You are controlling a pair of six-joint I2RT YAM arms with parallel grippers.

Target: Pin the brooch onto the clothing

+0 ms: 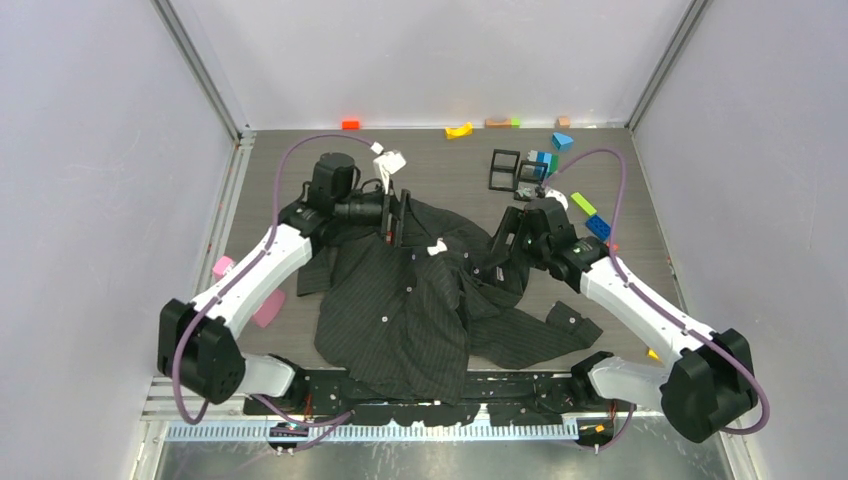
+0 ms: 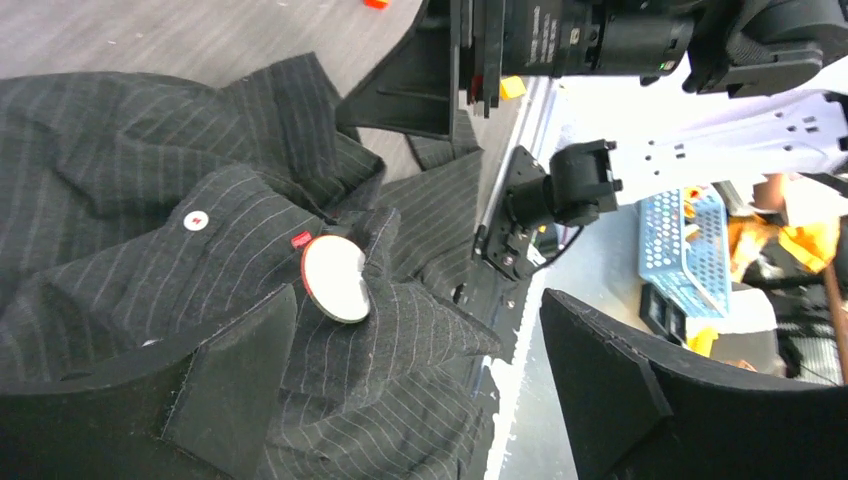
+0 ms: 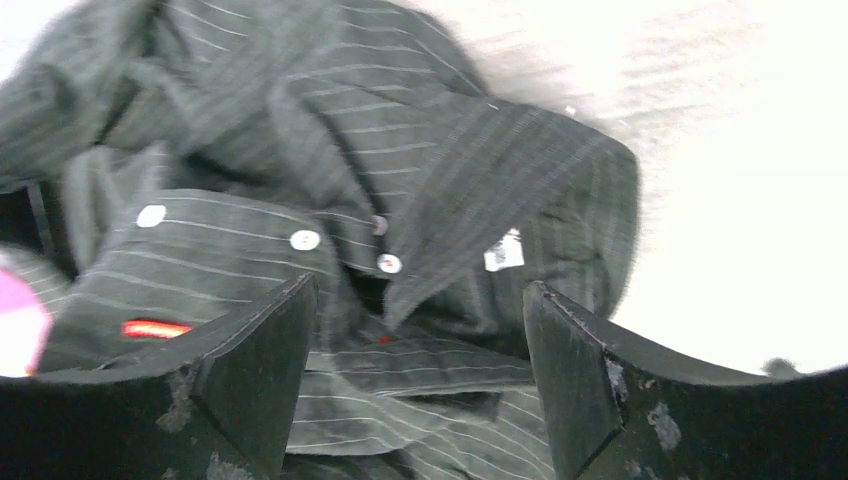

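Note:
The clothing (image 1: 400, 310), a dark pinstriped shirt, lies crumpled at the table's middle. The brooch (image 2: 335, 282), a round white disc with a red rim, rests on the shirt (image 2: 120, 150) against a raised fold, beside the red tag (image 2: 301, 239); nothing grips it. From above the brooch (image 1: 437, 247) is a small white spot near the collar. My left gripper (image 2: 420, 390) is open just short of it, at the shirt's back left (image 1: 398, 222). The right gripper (image 3: 420, 370) is open over the buttoned front (image 3: 400, 130), on the shirt's right side (image 1: 497, 255). The brooch (image 3: 15, 335) shows at that view's left edge.
Coloured blocks (image 1: 459, 130) are scattered along the back wall and the back right. Two black frames (image 1: 505, 168) stand behind the right gripper. Pink pieces (image 1: 268, 308) lie beside the left arm. A sleeve (image 1: 560, 330) trails to the right.

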